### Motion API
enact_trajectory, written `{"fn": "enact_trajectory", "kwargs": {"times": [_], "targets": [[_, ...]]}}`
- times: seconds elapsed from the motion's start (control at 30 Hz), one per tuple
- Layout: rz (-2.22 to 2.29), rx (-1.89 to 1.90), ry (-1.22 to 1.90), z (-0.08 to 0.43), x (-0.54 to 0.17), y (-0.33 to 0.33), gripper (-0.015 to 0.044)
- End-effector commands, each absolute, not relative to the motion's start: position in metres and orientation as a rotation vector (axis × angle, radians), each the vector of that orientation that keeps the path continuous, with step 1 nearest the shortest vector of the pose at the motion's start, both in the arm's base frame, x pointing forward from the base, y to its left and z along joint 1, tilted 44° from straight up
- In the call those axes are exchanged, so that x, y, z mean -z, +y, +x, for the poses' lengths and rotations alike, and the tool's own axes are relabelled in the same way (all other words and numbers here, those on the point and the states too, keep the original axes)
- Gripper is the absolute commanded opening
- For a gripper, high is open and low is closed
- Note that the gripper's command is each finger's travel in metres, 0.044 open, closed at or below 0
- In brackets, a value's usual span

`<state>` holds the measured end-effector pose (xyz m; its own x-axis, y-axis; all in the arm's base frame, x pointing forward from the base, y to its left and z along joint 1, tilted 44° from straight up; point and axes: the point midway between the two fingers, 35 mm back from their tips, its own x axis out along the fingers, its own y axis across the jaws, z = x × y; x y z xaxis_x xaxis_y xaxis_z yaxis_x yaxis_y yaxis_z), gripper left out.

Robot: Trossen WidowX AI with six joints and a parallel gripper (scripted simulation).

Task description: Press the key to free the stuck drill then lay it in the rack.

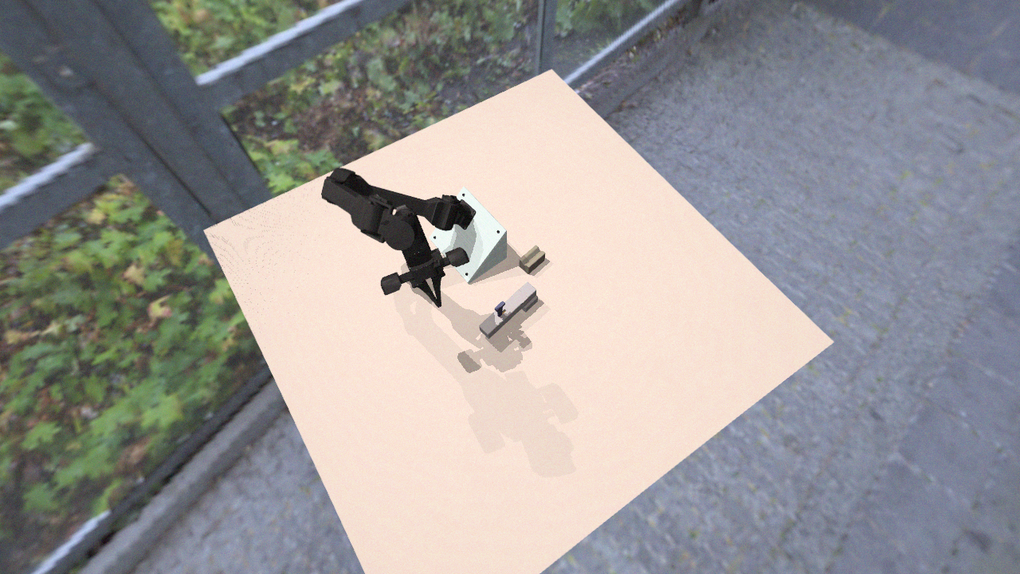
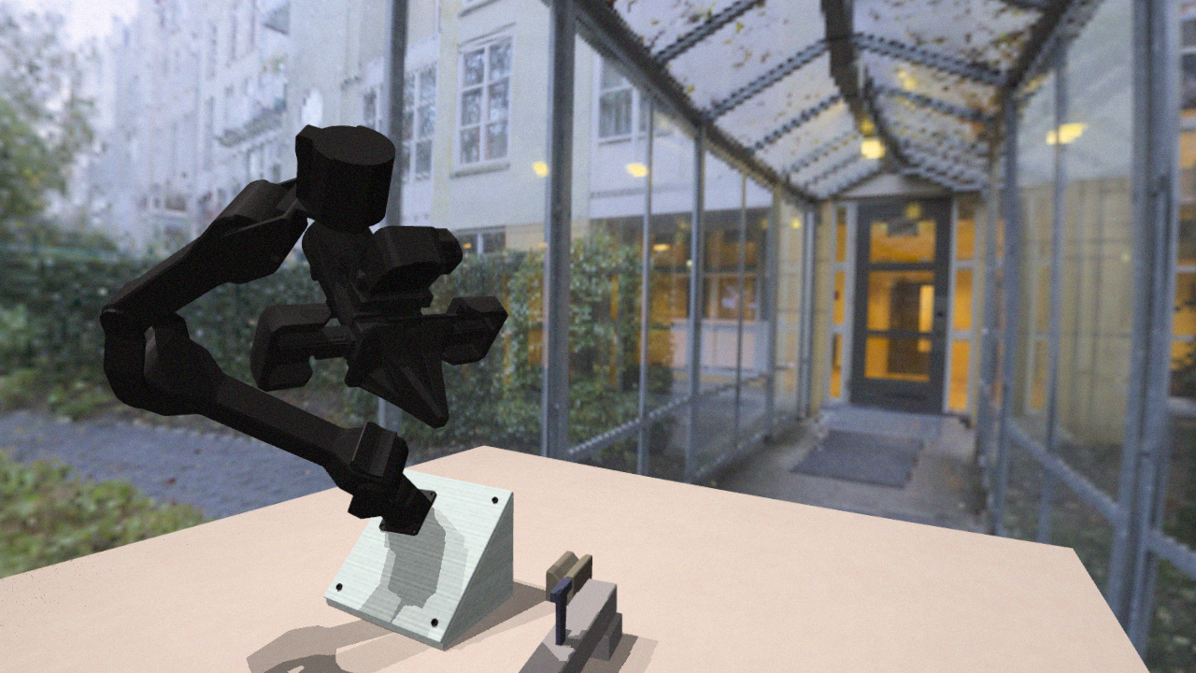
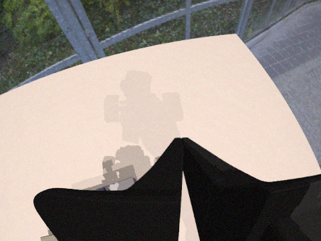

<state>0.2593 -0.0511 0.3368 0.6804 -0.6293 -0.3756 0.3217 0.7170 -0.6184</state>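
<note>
Glass walls in grey metal frames, green foliage and grey paving are seen around a pale peach, flat tabletop. Beyond it, in the exterior view, a covered walkway leads to a dark-framed door with yellow light behind it.

A black, jointed robot arm is mounted on the sloping face of a pale mint, wedge-shaped base. Its black, two-fingered gripper is held above the tabletop, pointed downward at a slant. The tapered fingers are clenched together at the tips, with nothing grasped between them.

Near the wedge, a long, greyish-mauve, straight-edged block is set on the tabletop. A slim, dark blue, T-topped piece is stood upright at it, well apart from the fingertips; whether this is the drill or the key cannot be told. Just beside the wedge, a small, olive-brown, grooved rack is placed, apart from the long block. Nothing is seen laid in its groove from above. Broad shadows are cast across the tabletop by the arm.
</note>
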Motion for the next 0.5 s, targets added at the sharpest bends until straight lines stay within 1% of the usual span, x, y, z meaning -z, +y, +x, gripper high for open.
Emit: {"fn": "enact_trajectory", "kwargs": {"times": [0.0, 0.2, 0.33, 0.47], "targets": [[-0.56, 0.529, 0.755, 0.281, -0.297, -0.046, 0.0], [-0.581, 0.524, 0.977, 0.299, -0.243, -0.046, 0.0], [-0.593, 0.537, 1.212, 0.305, -0.188, -0.048, 0.0], [-0.602, 0.567, 1.451, 0.299, -0.136, -0.053, 0.0]]}}
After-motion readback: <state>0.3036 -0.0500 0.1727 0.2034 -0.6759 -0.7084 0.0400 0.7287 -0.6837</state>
